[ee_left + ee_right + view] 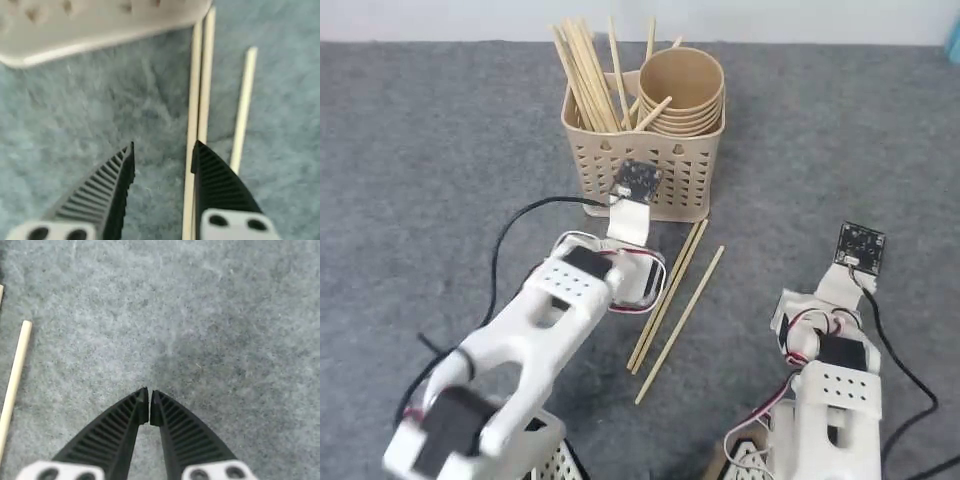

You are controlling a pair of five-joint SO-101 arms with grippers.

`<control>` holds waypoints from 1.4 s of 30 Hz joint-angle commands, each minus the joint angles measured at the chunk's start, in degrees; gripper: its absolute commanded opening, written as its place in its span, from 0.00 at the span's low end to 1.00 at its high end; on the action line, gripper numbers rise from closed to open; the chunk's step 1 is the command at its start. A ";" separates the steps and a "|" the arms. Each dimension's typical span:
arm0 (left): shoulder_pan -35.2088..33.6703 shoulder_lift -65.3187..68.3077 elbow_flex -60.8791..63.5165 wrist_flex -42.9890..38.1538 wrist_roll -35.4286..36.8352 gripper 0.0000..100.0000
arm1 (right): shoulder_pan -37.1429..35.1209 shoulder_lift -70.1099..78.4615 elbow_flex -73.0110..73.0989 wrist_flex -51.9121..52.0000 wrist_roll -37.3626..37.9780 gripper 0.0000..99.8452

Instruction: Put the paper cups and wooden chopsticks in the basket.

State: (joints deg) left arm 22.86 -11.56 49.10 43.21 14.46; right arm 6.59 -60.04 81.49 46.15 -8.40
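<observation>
Left gripper (pixel 164 152): jaws partly open, nothing held, low over the grey mat (pixel 440 150), centre of the high view. One fingertip (pixel 200 152) overlaps the paired wooden chopsticks (pixel 199 90); the third chopstick (pixel 243 105) lies just beside them, apart.

Right gripper (pixel 150 407): jaws all but together, empty, lower right.

Basket (pixel 650 170): upper centre, holding the stacked paper cups (pixel 682 85) and the bundled chopsticks (pixel 588 70).

Risk: closing from here probably misses the pair or pinches one stick and rolls its partner away. The basket wall is near enough to be nudged.

Grey felt-like mat (pixel 430 160) covers the table; pale strip (pixel 440 18) behind
</observation>
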 commanded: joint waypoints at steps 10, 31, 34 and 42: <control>3.16 1.76 -3.12 -0.97 -1.67 0.18 | 0.66 -0.92 -0.18 -1.45 0.97 0.03; 4.40 15.82 -15.16 3.87 -0.70 0.18 | 0.66 -0.92 -0.18 -1.45 1.05 0.04; 4.40 19.34 -18.77 6.42 -0.44 0.18 | 0.66 -1.01 -0.18 -1.45 1.05 0.04; 4.40 21.10 -20.79 8.00 -0.79 0.17 | 0.66 -1.01 -0.26 -1.45 1.05 0.04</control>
State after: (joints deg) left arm 27.25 9.98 30.37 50.68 13.32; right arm 6.59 -60.04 81.49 45.80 -7.96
